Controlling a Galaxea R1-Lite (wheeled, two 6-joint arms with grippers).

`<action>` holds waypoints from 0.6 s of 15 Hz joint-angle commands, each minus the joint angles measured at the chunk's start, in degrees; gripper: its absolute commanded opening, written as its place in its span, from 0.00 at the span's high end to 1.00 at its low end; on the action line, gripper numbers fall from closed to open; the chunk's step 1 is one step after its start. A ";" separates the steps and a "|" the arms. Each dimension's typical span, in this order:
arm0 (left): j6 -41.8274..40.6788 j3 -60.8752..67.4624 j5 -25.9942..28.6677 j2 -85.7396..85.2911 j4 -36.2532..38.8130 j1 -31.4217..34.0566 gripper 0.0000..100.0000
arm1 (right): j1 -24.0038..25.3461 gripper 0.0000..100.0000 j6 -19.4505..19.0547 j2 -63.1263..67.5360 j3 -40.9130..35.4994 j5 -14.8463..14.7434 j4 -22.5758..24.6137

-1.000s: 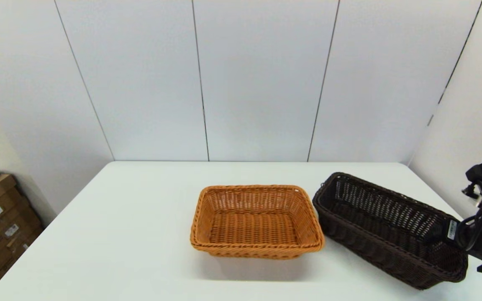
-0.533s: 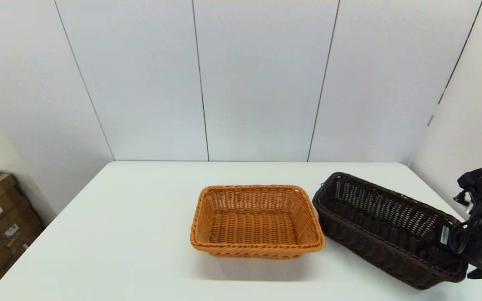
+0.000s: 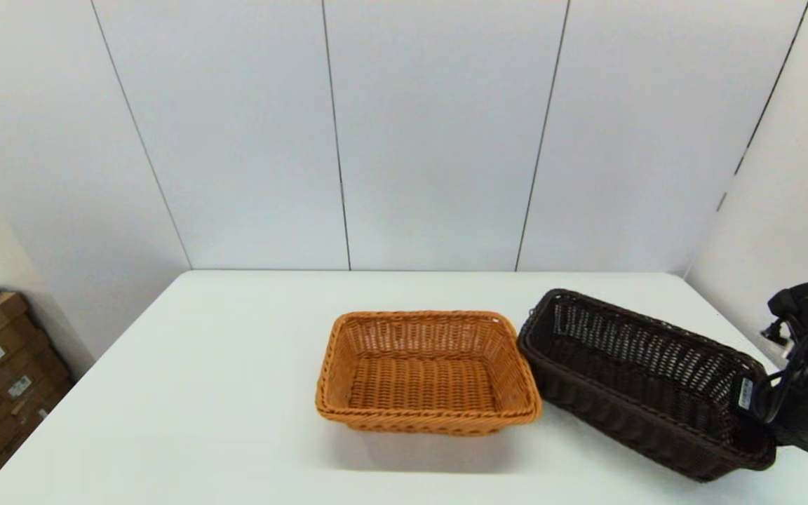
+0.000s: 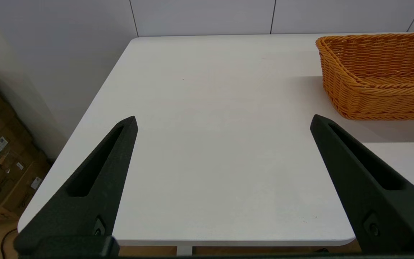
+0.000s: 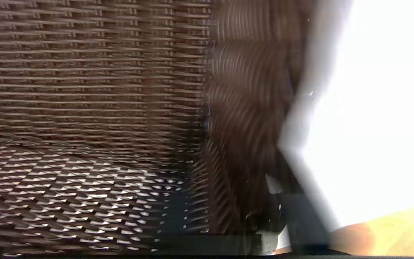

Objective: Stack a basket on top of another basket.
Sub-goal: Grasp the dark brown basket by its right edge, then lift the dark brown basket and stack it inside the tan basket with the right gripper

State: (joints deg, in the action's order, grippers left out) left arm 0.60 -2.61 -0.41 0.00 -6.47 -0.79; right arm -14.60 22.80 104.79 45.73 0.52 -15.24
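Over by the right edge of the bench (image 3: pixel 236 365), the right hand (image 3: pixel 751 410) sits at the near end of the dark brown basket (image 3: pixel 628 379), right at the short end wall. From the right wrist view it looks like it has one finger inside and one outside that wall, so I'd say it's clamped onto the rim, though that picture is smeared, so it's a judgement call. The basket lies at an angle, its far end pointing toward the back of the bench and its far corner just beside the orange basket (image 3: pixel 425 372), maybe touching, can't quite tell. Grabbing by the end wall makes sense to me: the rolled rim gives the fingers something to bite on, and the open weave is too floppy to squeeze anywhere else.

The orange basket sits flat and upright around the middle of the bench, open side up, nothing in it, so it's ready to take the dark one.

The left hand (image 4: pixel 223 122) hangs back past the near edge of the bench, toward the left corner, fingers spread wide with nothing between them. Looks parked, out of the way.

My guess is the lift hasn't really happened yet. Holding a long basket by one end means it'll want to sag or swing, so the carry over needs to be gentle.
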 commanded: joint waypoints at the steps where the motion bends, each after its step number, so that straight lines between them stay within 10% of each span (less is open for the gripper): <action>1: 0.02 -0.03 -0.02 -0.18 -0.03 0.00 0.00 | -0.16 1.00 0.14 -0.20 0.06 0.35 -0.32; 9: 0.02 -0.03 -0.02 -0.09 -0.03 0.00 0.00 | -9.74 1.00 0.32 -0.90 6.04 4.84 0.38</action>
State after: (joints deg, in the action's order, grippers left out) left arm 0.60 -2.61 -0.41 0.00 -6.47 -0.79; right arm -22.21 22.89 104.60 50.02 4.60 -14.60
